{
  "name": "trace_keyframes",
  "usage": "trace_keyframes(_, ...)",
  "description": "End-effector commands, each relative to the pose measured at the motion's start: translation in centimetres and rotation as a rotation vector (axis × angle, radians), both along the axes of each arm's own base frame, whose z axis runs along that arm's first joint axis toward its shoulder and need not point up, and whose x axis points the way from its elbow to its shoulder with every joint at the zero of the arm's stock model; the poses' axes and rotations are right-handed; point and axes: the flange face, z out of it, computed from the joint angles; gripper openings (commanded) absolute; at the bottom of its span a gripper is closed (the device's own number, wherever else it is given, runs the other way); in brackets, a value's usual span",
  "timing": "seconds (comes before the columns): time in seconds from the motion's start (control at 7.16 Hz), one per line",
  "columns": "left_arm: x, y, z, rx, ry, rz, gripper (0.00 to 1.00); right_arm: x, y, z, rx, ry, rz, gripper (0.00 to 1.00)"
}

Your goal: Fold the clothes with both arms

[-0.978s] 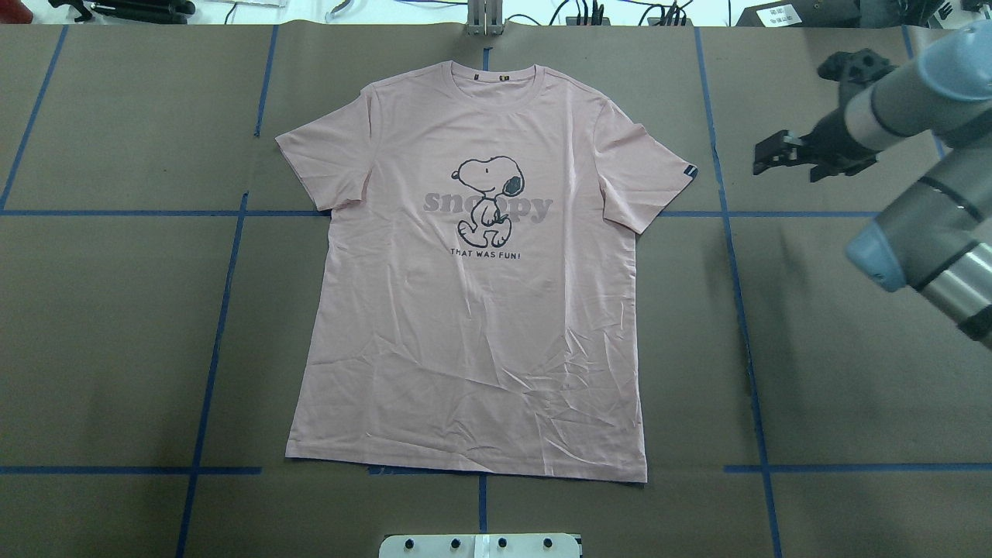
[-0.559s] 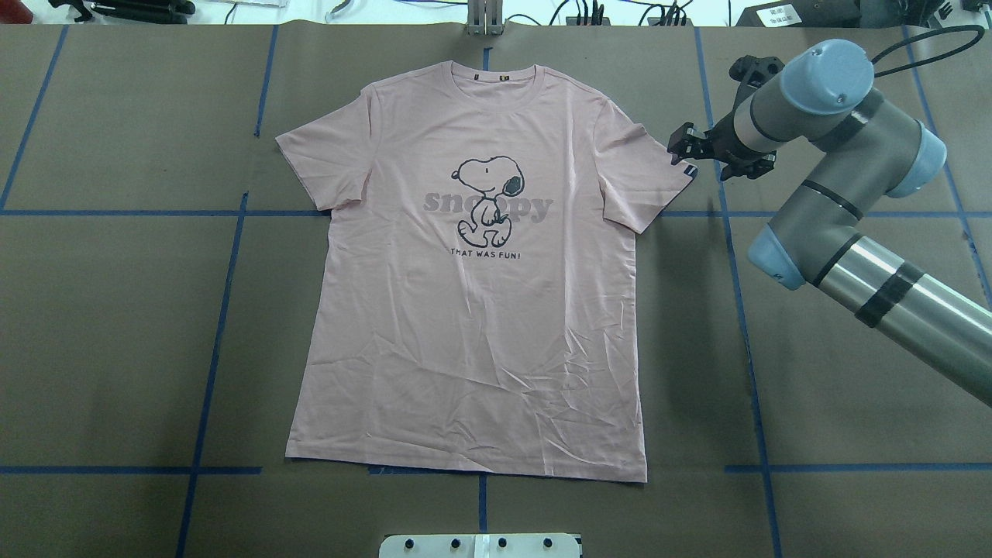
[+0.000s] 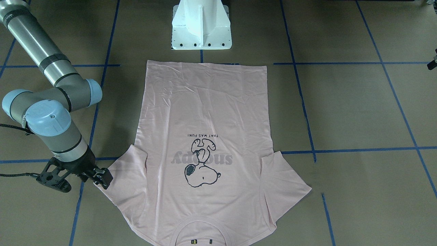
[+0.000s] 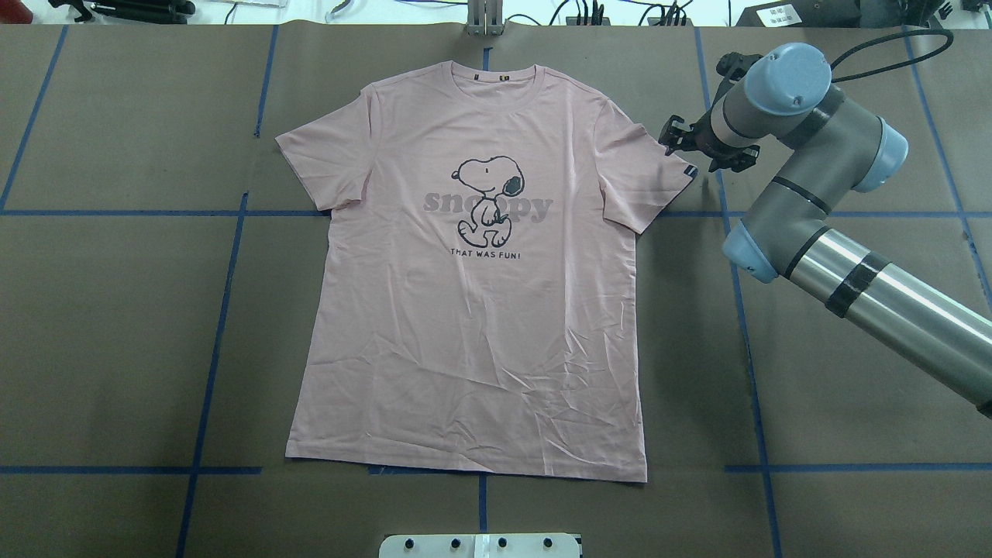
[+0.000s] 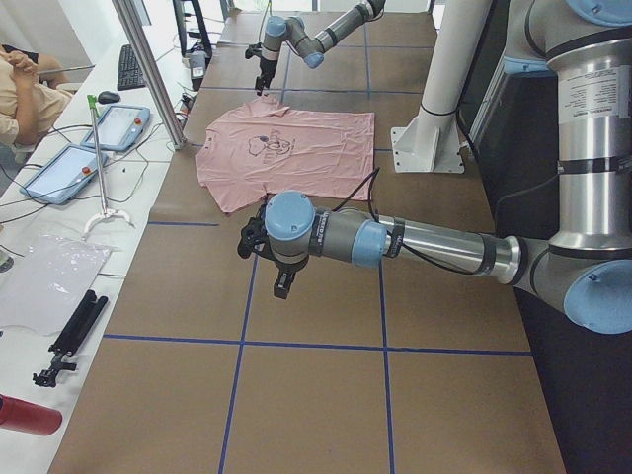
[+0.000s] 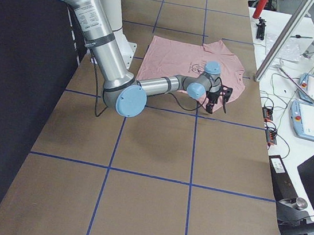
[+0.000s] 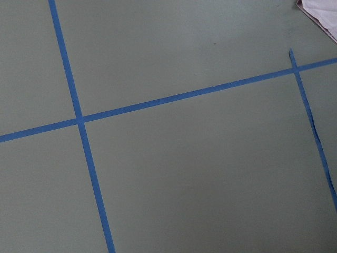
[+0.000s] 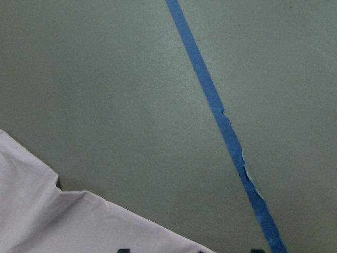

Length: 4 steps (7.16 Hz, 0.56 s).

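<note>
The pale pink T-shirt (image 4: 473,310) lies flat and face up on the brown table, collar at the far side, Snoopy print (image 4: 488,194) showing. It also shows in the front-facing view (image 3: 205,112). My right gripper (image 4: 673,141) hovers at the outer edge of the shirt's right sleeve, by the small black tag (image 4: 688,172), and looks open and empty; it also shows in the front-facing view (image 3: 101,178). The right wrist view shows only the sleeve's edge (image 8: 63,221). My left gripper (image 5: 280,286) shows only in the exterior left view, over bare table off the shirt's left side; I cannot tell its state.
The white pedestal base (image 3: 201,27) stands at the near edge beyond the hem. Blue tape lines (image 4: 217,325) grid the table. A metal post (image 4: 484,19), cables and tools line the far edge. Tablets (image 5: 118,123) and a seated person are beside the table.
My right arm swung in from the right edge toward the shirt; its gripper went from well clear of the sleeve to its outer edge. The shirt has not moved.
</note>
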Motion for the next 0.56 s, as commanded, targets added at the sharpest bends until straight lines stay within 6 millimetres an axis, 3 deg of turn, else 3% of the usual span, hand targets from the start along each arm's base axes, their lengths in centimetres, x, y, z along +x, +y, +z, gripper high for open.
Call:
trace_keyframes(0.0, 0.0, 0.0, 0.07, -0.003, -0.001, -0.001, 1.0, -1.02, 0.65, 0.53, 0.0, 0.013, -0.007, 0.76)
trace_keyframes(0.14, -0.07, 0.01, 0.0, -0.002, -0.001, -0.003, 1.0, -1.22, 0.71, 0.45, 0.0, 0.015, -0.005, 0.71)
trace_keyframes(0.28, -0.07, 0.01, 0.0, -0.001, -0.001, -0.003, 1.0, -1.14, 0.62, 0.82, 0.002, 0.026, 0.002, 0.53)
trace_keyframes(0.42, 0.0, 0.01, -0.02, -0.002, 0.001, -0.001, 1.0, -1.19, 0.55, 1.06, -0.003, 0.03, 0.004, 0.01)
